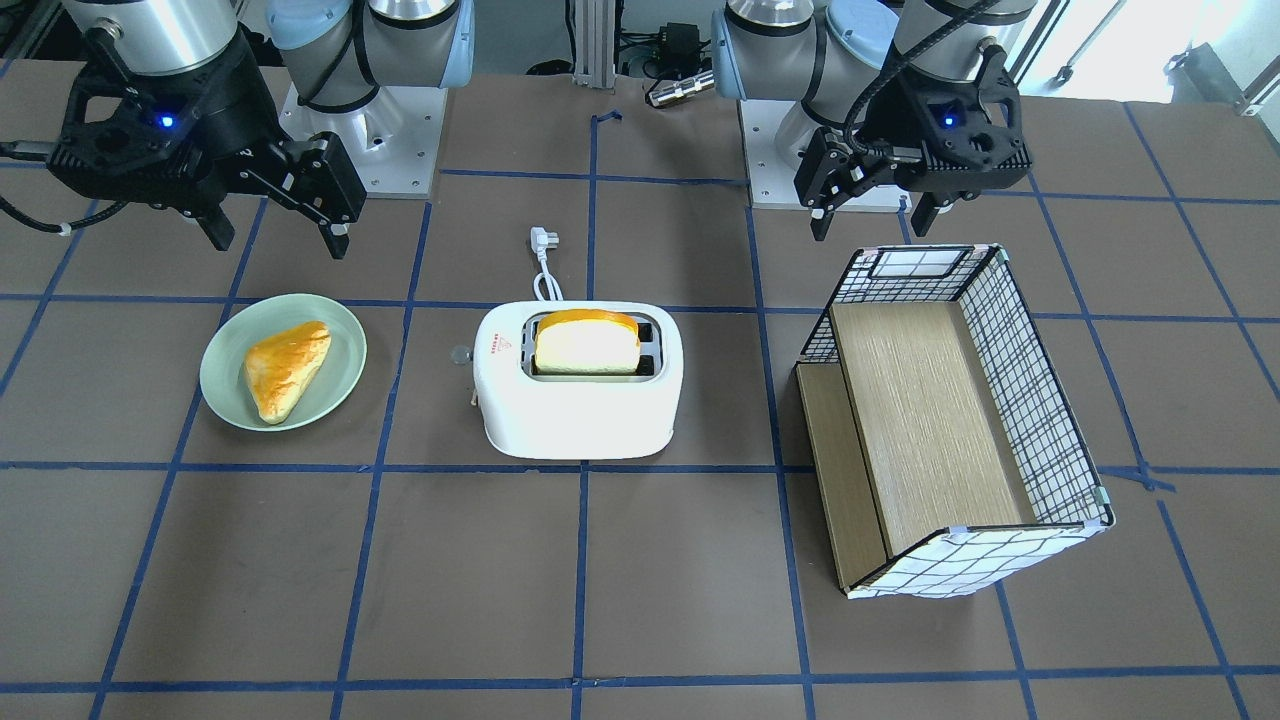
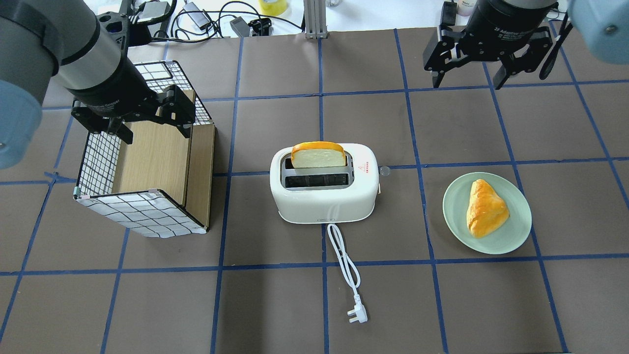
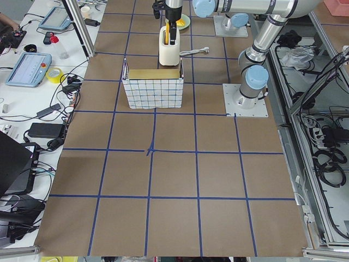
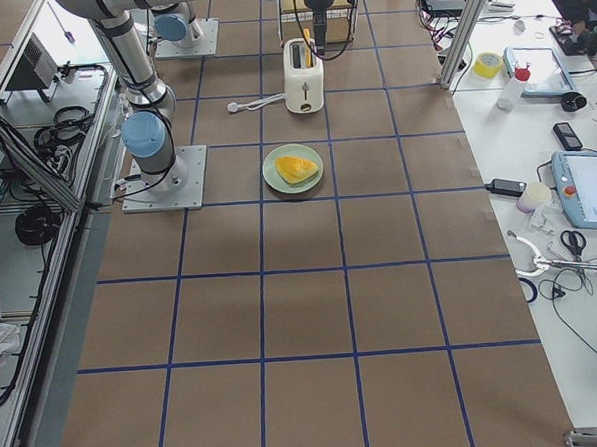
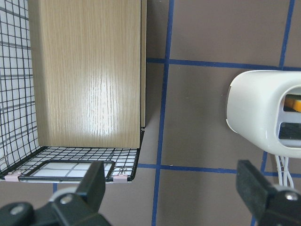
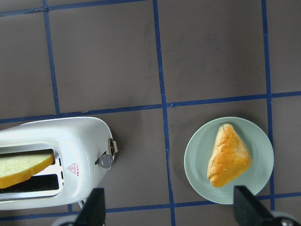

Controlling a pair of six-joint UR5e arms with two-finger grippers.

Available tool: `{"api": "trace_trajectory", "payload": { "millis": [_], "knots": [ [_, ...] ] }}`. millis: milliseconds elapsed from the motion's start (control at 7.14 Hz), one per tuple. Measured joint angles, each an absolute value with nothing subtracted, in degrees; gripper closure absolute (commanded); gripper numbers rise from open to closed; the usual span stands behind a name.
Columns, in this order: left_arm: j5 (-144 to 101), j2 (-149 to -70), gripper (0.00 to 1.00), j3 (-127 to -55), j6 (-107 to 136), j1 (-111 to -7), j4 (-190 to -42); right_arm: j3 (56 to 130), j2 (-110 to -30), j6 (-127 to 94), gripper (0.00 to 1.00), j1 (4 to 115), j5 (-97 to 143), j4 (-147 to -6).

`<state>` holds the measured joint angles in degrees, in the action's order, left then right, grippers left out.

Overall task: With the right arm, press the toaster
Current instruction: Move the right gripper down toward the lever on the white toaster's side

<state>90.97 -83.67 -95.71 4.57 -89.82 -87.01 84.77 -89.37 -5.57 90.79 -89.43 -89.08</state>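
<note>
The white two-slot toaster (image 1: 580, 410) stands at the table's middle, and it also shows in the overhead view (image 2: 324, 201) and the right wrist view (image 6: 47, 136). A bread slice (image 2: 318, 155) stands in one slot. The lever knob (image 6: 106, 161) sticks out of the toaster's end that faces the plate. My right gripper (image 2: 467, 82) is open and empty. It hangs above the table, beyond the plate and well apart from the toaster. My left gripper (image 2: 156, 133) is open and empty over the wire basket.
A green plate (image 2: 457, 216) with a pastry (image 2: 485, 209) lies to the right of the toaster. A wire basket with a wooden shelf (image 2: 147, 157) lies on its side to the left. The white cord and plug (image 2: 357, 314) trail toward the robot.
</note>
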Motion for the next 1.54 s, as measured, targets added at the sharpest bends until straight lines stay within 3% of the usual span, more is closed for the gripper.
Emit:
{"api": "trace_trajectory", "payload": {
  "millis": [140,980,1540],
  "knots": [
    [90.98,-83.67,0.0,-95.71,4.57,-89.82,-87.01,84.72,-89.47,-5.55,0.99,90.79,-89.37,-87.98],
    [90.97,-83.67,0.0,-95.71,4.57,-89.82,-87.01,83.68,-89.55,-5.76,1.0,90.49,-84.12,-80.7],
    [90.97,-83.67,0.0,-95.71,4.57,-89.82,-87.01,86.7,-87.76,0.76,1.0,87.51,-74.97,-80.54]
  ]
}}
